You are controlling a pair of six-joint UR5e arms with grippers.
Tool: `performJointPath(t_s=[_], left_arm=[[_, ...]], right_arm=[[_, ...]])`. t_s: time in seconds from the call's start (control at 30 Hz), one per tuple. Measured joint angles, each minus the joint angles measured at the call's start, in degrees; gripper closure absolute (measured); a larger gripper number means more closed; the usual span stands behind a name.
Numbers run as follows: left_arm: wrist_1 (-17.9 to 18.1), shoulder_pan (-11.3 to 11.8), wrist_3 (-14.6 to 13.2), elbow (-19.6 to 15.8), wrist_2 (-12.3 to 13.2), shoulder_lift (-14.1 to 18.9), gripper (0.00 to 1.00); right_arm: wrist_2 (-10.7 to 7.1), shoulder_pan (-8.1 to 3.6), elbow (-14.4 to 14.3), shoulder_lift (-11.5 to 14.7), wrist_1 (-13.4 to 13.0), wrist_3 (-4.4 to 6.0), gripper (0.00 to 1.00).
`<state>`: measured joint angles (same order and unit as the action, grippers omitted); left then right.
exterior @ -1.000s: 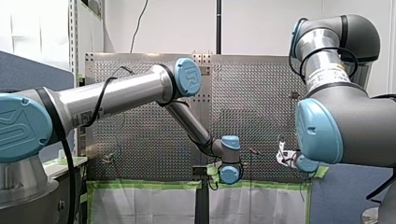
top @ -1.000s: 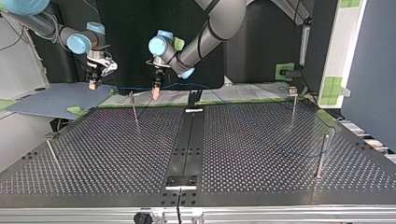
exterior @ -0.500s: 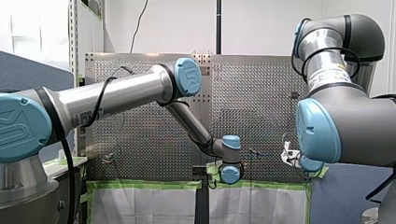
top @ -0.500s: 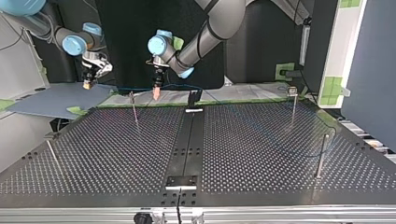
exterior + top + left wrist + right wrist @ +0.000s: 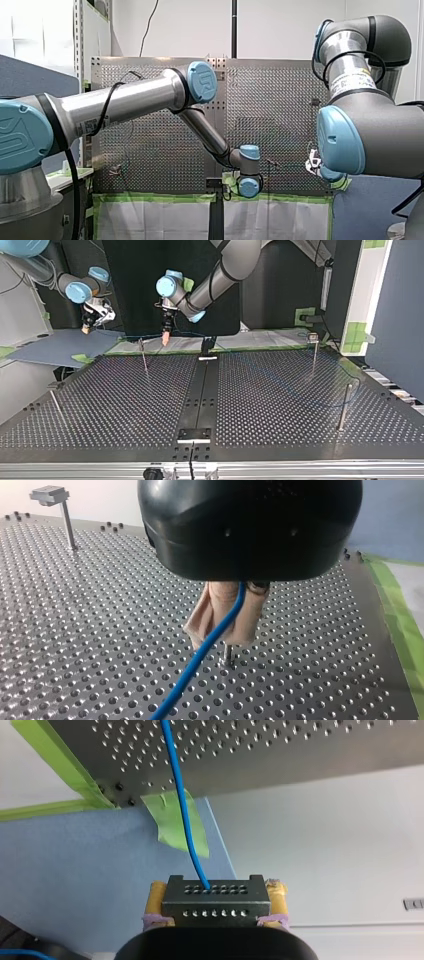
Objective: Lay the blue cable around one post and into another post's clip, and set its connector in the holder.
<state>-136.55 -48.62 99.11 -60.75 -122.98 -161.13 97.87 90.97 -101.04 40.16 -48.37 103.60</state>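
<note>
Since a second ago my right gripper (image 5: 86, 329) has swung further toward the top view's left, out past the table (image 5: 280, 405) edge, and the blue cable (image 5: 179, 800) goes with it! Its yellow pads (image 5: 159, 892) are clamped on the black connector (image 5: 215, 904), with the cable running from that block back toward the table. My left gripper (image 5: 227, 617) has barely shifted. Its beige pads (image 5: 207, 615) are pinched tight on the cable, hovering in front of a tall thin post.

So where are we? A faint blue line looks to loop round the post (image 5: 343, 407) at the top view's right, so that part seems done. The cable passes the top of the thin post (image 5: 144, 356) beside my left gripper, but whether it sits in a clip I cannot tell. The connector is in no holder yet, so that is what's left.
</note>
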Motion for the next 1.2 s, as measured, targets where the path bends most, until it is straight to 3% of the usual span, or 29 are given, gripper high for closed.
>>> performJointPath(t_s=[0.37, 0.57, 0.83, 0.97, 1.2], left_arm=[[-0.66, -1.23, -4.96, 1.38, -2.82, 0.0, 1.0], [-0.94, -1.33, -7.38, 1.53, -3.62, -0.02, 1.0], [-1.85, -0.81, -8.12, 2.38, -3.48, -0.07, 1.0], [-2.2, -0.56, -7.97, 2.38, -3.35, -0.25, 1.0], [-1.28, 0.26, -7.72, 1.55, -2.38, -0.34, 1.0]], right_arm=[[5.14, -0.59, 0.06, 0.02, 0.48, 0.41, 1.0], [5.99, -0.87, 0.55, 0.03, 0.87, 0.98, 1.0], [5.34, -1.36, 1.09, 0.02, 1.57, -1.03, 1.0], [3.82, -1.12, 1.31, 0.0, 1.71, -2.4, 1.0], [1.14, -0.77, 2.0, -0.01, 2.5, -3.57, 1.0]])
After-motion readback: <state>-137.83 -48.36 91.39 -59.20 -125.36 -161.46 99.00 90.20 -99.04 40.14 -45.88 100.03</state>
